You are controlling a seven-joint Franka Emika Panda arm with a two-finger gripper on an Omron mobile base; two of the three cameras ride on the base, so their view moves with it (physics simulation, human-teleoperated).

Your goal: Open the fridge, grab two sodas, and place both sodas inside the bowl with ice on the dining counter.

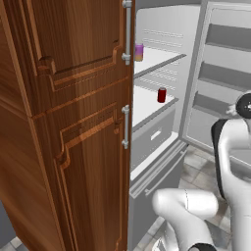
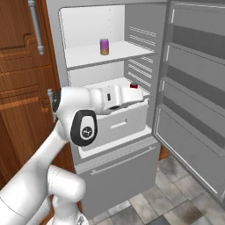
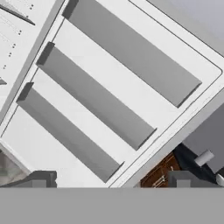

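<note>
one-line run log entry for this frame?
fridge: door open | purple soda: upper shelf | red soda: lower shelf | pincer: open, empty, facing door shelves | sodas grabbed: none

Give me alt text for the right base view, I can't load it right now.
The fridge stands open, door swung right, with a purple-and-orange soda can upright on the upper shelf. The white arm reaches from lower left across the white drawer, partly hiding a red can on the shelf above it. A brown wooden cabinet stands left.
</note>
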